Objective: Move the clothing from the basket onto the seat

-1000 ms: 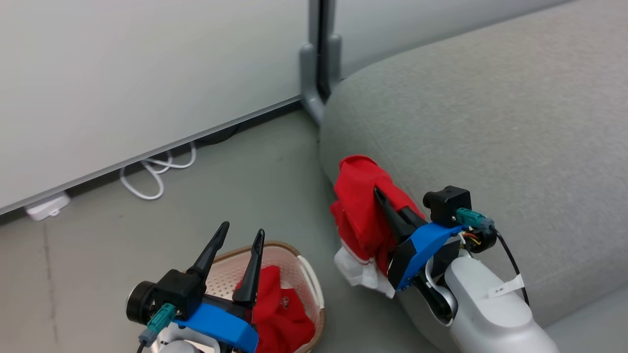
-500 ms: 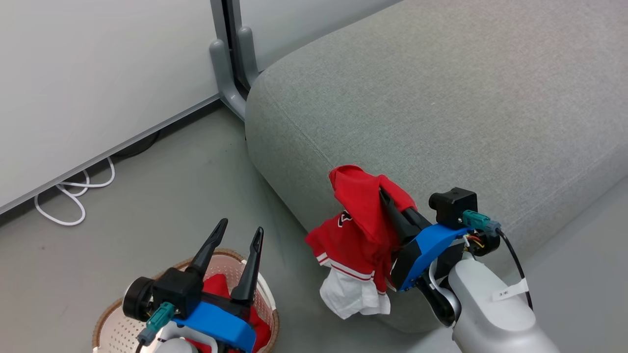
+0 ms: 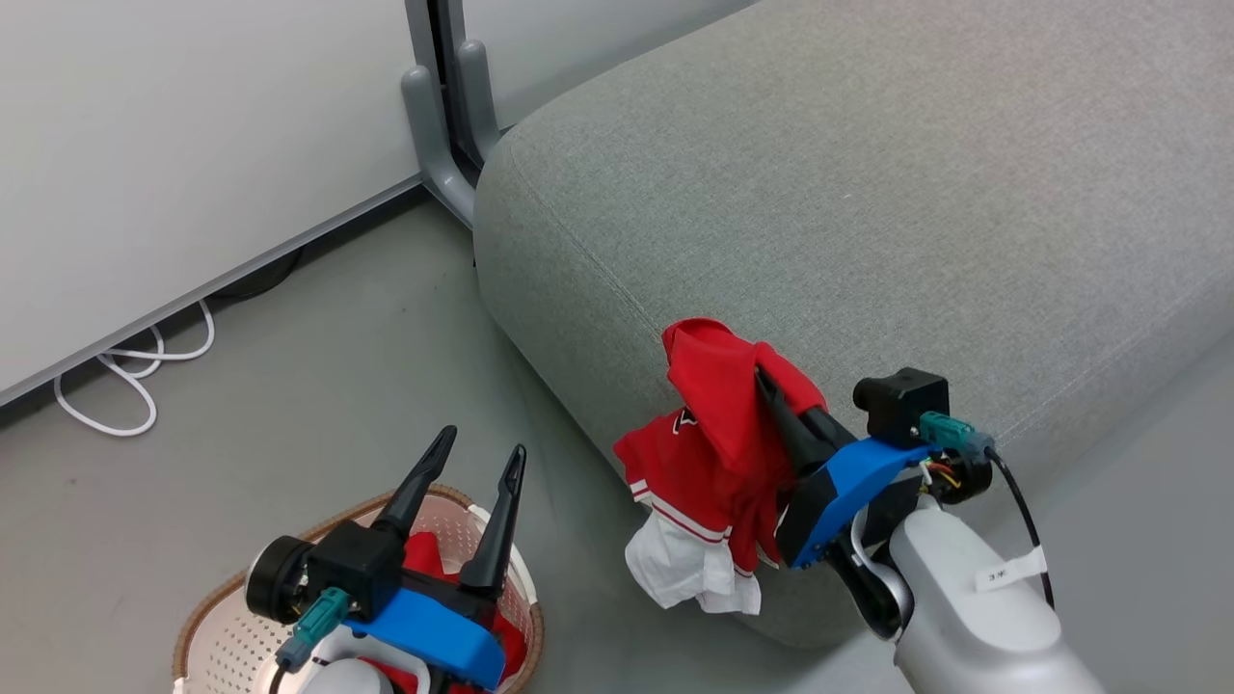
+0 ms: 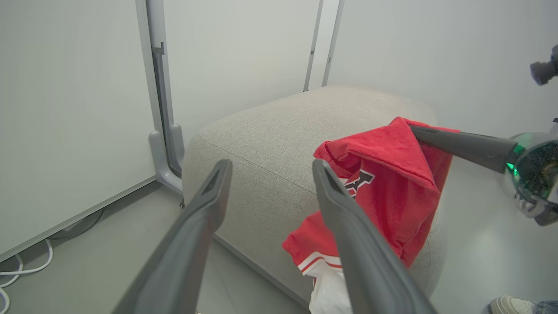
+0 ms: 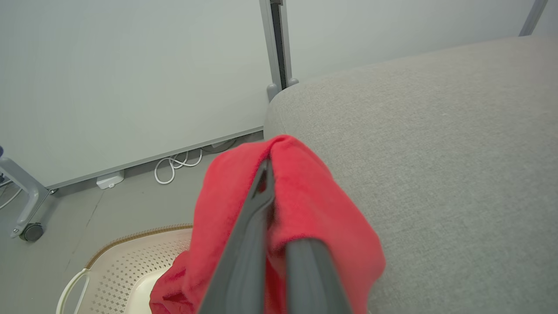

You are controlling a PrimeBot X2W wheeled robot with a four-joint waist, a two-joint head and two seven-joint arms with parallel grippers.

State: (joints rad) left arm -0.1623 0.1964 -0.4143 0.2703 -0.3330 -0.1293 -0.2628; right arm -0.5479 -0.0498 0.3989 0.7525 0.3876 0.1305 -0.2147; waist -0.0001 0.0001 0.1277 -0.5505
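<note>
while right gripper [image 3: 760, 376] clamps clothing [image 3: 713, 424] | left gripper [image 3: 484, 440] spread by basket [image 3: 217, 641]

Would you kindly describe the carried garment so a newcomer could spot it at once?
Find the large grey sofa. At its near edge the right gripper is shut on a red garment. Unlike the red clothing in the basket, it hangs down, white panel lowest.

Left hand [image 3: 484, 440], right hand [image 3: 764, 378]: black tapered fingers [image 3: 501, 511]; blue brackets [image 3: 429, 636]; teal plugs [image 3: 323, 617]; grey forearm [image 3: 964, 617]
</note>
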